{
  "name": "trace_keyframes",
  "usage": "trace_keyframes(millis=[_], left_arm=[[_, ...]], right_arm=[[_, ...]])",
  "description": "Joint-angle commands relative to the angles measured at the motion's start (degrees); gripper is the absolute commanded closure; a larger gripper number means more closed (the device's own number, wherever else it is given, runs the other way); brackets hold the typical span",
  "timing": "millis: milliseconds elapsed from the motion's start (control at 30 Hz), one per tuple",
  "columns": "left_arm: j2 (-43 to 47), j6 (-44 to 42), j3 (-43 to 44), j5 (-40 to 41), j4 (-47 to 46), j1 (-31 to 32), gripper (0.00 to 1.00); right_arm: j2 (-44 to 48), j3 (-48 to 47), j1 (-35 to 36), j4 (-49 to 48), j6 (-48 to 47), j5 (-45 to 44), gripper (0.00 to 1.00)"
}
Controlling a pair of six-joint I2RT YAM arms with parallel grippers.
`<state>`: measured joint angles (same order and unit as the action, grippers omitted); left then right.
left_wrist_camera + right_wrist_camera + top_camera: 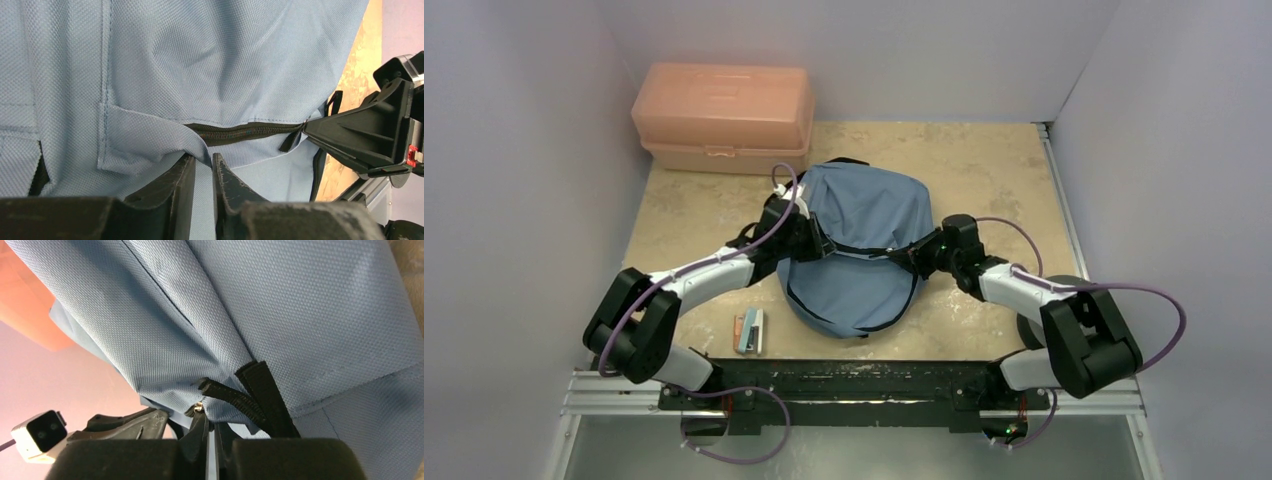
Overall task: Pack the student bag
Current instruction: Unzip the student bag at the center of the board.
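Black fingers of the left gripper [202, 161] fill the bottom of the left wrist view. They are pressed almost together, with a narrow gap between them, at a fold of blue cloth from the student bag [864, 215]. The fold sits just below the left end of a dark zipper [240, 132], which runs across the bag and looks partly open.

At the zipper's other end is the right gripper [209, 422]. Its fingers are drawn close together, with only a thin slit between them, and they nip the bag right at the small metal zipper slider [199, 407]. Whether they grip the pull tab or only the cloth beside it cannot be told. A black webbing strap [260, 390] is folded over just beside those fingers.

From above, the bag lies flat in the middle of the tan table [984, 170], with one arm reaching in to it from each side. A salmon-pink plastic box [724, 115] with its lid down stands at the far left corner, close to the bag. A small flat teal-and-orange item [749, 332] lies near the left arm, apart from the bag's near edge.
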<state>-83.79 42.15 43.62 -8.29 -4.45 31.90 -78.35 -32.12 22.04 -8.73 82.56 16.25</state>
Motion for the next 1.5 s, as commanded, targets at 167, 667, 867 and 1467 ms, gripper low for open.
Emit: trace_keyframes(millis=[167,667,867,1467], left_arm=[[8.4,-10.8,6.4,-4.0,11.9,3.2,0.6],[-17.6,-23.9,39.5,-6.1,37.7,12.4,0.59],[-21.0,-23.3,39.8,-4.6,35.7,12.4,0.61],[-24.8,-19.2,41.6,-7.0,32.4,12.4,0.88]], right_arm=[[-0.5,6.7,-0.7,-12.1,-3.3,2.0,1.0],[-0.7,10.3,-0.8,-21.6,-2.9,3.8,1.0],[-0.4,10.1,-0.7,-21.6,-3.3,3.7,1.0],[-0.9,10.0,-0.7,-21.5,-4.0,4.2,1.0]])
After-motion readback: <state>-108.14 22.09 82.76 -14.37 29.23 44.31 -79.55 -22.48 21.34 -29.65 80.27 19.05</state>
